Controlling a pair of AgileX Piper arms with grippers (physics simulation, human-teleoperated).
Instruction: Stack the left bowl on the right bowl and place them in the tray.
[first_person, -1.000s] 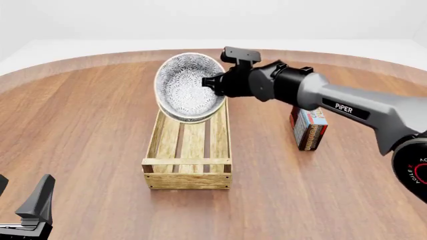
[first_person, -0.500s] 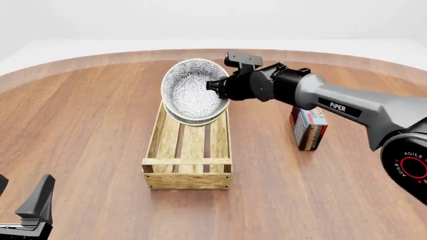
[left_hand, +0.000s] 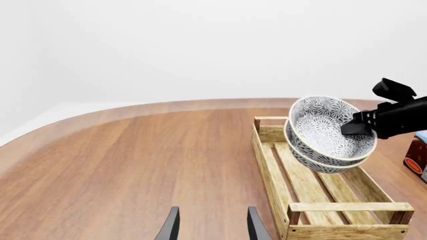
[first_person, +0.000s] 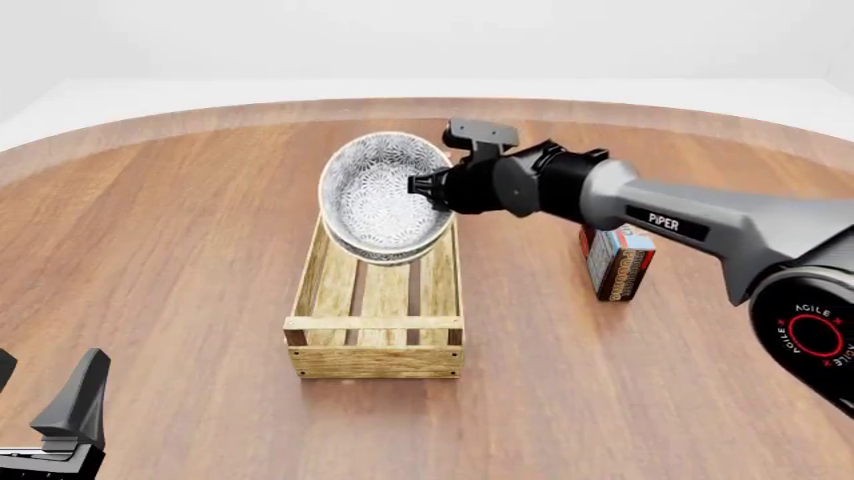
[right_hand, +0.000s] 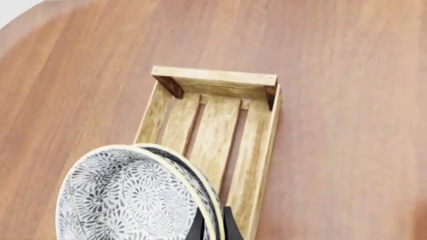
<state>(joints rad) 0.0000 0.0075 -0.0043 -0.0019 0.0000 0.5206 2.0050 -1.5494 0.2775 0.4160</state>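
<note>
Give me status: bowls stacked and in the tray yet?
Stacked: yes. The two patterned bowls are nested, both rims showing. In hand: the right gripper pinches the stack's rim and holds it tilted in the air above the far end of the tray. Left to do: lower it onto the slats and release. The left gripper sits open, away from the tray.

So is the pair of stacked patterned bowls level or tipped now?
Tipped: the stacked grey-patterned bowls face sideways, held by the rim in the right tool.
</note>
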